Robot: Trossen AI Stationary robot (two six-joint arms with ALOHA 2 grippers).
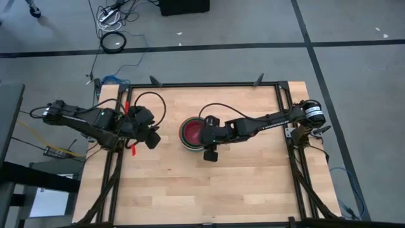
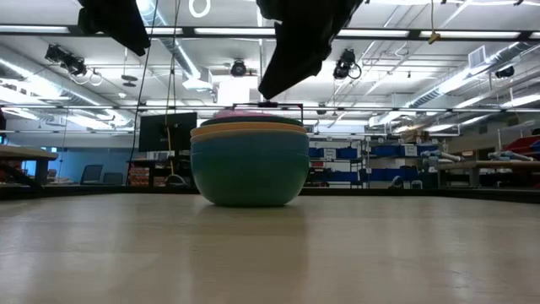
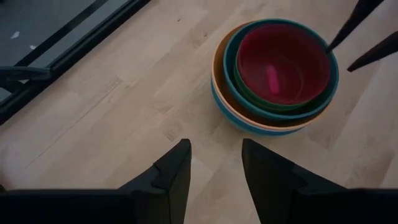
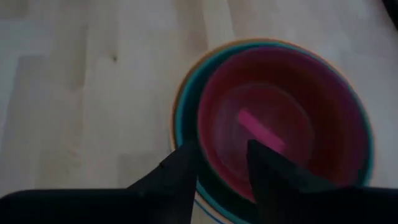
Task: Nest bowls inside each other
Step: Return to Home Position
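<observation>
Right above the stack of bowls (image 1: 192, 133), the right gripper (image 4: 219, 149) hangs a little open, holding nothing, since the red bowl (image 3: 283, 65) already sits inside on top. Off to the side of the stack, the left gripper (image 3: 216, 146) waits, open and empty too.

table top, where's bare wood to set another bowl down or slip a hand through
Widest free patch: bare table from the bowl stack to the high view's bottom edge. A narrower strip lies between stack and frame rail opposite. Crowded: the middle band, left gripper beside the stack, right gripper over its rim.
</observation>
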